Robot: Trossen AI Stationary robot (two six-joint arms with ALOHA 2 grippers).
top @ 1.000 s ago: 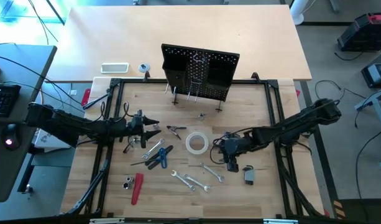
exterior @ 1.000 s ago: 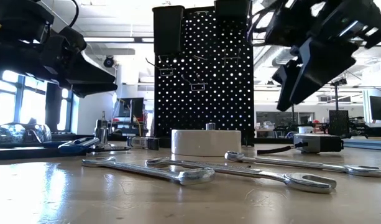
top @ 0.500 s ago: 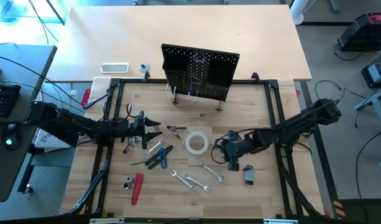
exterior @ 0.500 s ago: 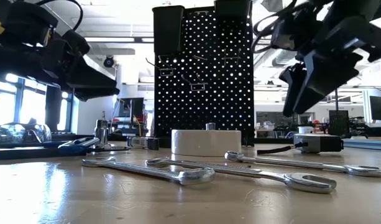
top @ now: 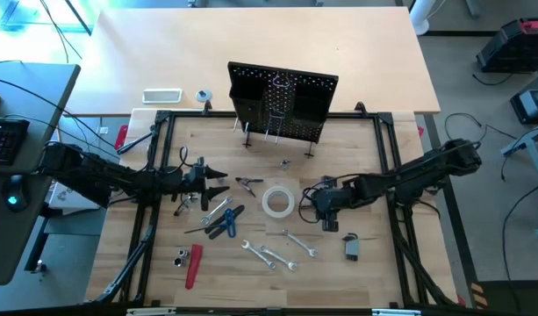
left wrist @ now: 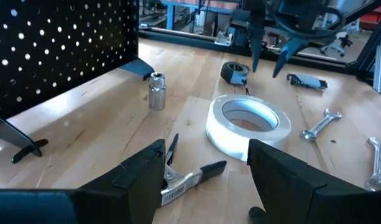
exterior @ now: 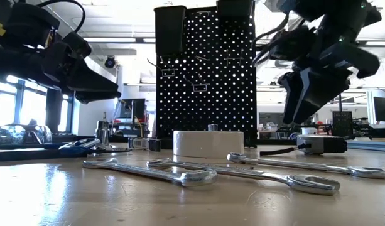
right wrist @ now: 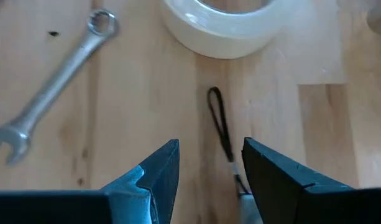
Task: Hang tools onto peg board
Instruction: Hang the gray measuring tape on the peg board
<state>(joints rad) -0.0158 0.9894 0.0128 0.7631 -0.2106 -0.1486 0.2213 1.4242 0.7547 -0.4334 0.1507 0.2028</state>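
The black peg board [top: 282, 104] stands upright on thin legs at the table's far side. The tools lie flat on the wood in front of it: a white tape roll [top: 278, 201], silver wrenches [top: 269, 255], blue-handled pliers [top: 225, 221], a red-handled tool [top: 192, 265] and a small black tape measure [left wrist: 234, 71] with its strap loop [right wrist: 220, 127]. My right gripper [top: 326, 211] hangs open just right of the roll, pointing steeply down over the strap. My left gripper [top: 218, 181] is open and nearly level, left of a spring clamp [left wrist: 184, 177].
A silver socket [left wrist: 156, 98] stands between the clamp and the board. A grey tool [top: 350, 247] lies near the right gripper. Two more wrenches [top: 299, 241] lie toward the near edge. The black frame rails [top: 154, 219] run along both table sides.
My right gripper has drawn a little toward the table's far edge and tipped, its fingers still open. The tools have not moved.
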